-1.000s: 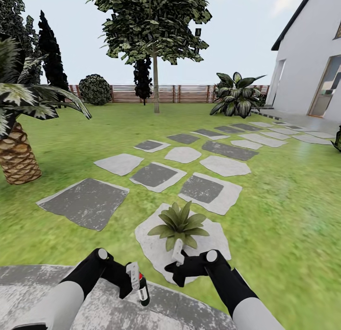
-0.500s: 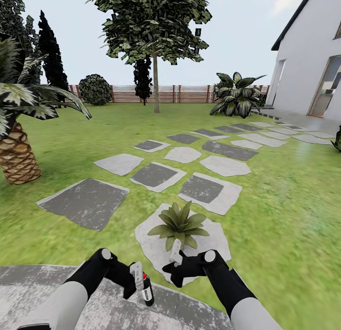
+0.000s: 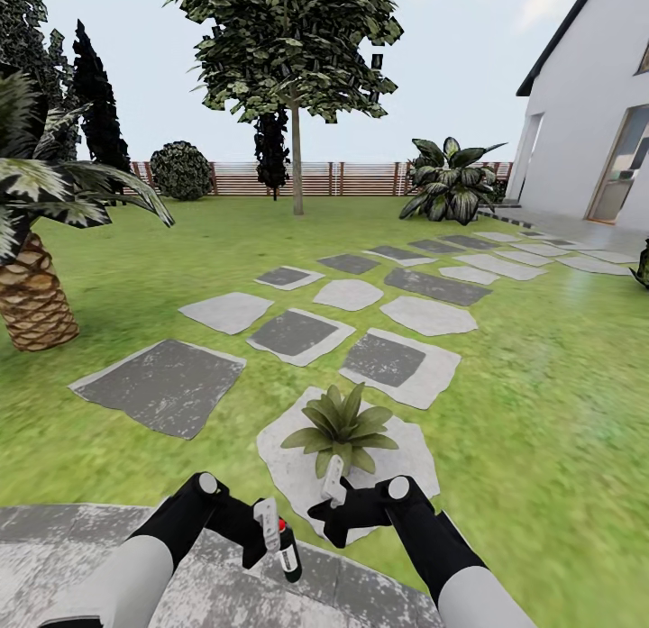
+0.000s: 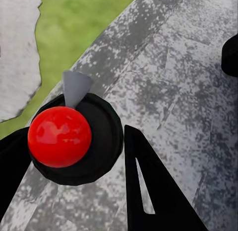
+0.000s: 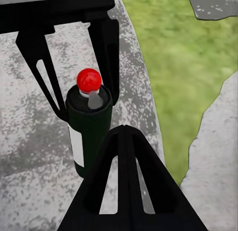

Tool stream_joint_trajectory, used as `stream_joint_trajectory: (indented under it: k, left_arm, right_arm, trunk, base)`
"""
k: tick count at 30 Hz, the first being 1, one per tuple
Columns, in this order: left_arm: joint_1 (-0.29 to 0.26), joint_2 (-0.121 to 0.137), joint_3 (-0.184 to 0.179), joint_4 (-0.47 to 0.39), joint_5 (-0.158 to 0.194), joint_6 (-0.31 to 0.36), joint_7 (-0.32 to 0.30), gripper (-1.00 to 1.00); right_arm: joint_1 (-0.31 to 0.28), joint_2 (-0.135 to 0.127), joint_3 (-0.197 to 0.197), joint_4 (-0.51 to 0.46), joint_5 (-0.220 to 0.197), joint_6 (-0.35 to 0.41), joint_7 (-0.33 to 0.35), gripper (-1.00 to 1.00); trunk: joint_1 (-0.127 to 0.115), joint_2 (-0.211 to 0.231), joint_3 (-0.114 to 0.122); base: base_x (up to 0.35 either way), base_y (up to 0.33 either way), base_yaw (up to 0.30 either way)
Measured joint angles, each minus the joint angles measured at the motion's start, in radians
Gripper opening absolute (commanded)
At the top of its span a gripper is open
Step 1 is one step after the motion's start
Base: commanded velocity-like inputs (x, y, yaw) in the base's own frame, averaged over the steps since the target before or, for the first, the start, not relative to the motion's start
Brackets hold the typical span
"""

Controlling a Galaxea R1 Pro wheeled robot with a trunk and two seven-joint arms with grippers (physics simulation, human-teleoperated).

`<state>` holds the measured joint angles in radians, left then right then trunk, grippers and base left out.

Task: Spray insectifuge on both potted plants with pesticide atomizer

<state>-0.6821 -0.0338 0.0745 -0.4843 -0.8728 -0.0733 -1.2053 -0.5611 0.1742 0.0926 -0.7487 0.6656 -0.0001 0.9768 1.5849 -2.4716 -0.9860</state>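
I have the slim dark bottle with red cap, the pesticide atomizer (image 3: 287,550), upright near the grey stone patio's (image 3: 54,556) edge, held between my left gripper's (image 3: 268,531) fingers. It looks light, rigid, tippy; grip mid-body. My right gripper is closed and empty.

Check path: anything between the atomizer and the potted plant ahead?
The pesticide atomizer is held between the left gripper fingers above the patio. The right gripper hangs just in front of the potted plant, partly in the spray line.
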Motion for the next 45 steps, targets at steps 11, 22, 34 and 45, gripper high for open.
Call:
stream_joint_trajectory:
  k: [11,22,34,45]
  left_arm:
    - [0.003,-0.001,0.005,0.000,0.002,-0.001,0.001,-1.00]
    - [0.009,-0.012,0.000,0.002,-0.001,-0.009,0.056,-1.00]
    - [0.010,-0.031,0.000,0.002,0.001,-0.009,0.055,-1.00]
    - [0.010,-0.035,0.000,0.002,0.002,-0.010,0.048,-1.00]
  right_arm:
    - [0.000,0.000,0.000,0.000,0.000,0.000,0.000,-1.00]
    - [0.000,0.000,0.002,0.006,0.000,-0.001,0.000,-1.00]
    - [0.000,0.000,0.002,0.007,0.000,-0.001,0.000,-1.00]
    - [0.000,0.000,0.003,0.008,0.000,-0.001,0.000,-1.00]
  trunk:
    - [0.000,0.000,0.000]
    - [0.000,0.000,0.000]
    - [0.000,0.000,0.000]
    - [0.000,0.000,0.000]
  base:
    - [0.000,0.000,0.000]
    - [0.000,0.000,0.000]
    - [0.000,0.000,0.000]
    - [0.000,0.000,0.000]
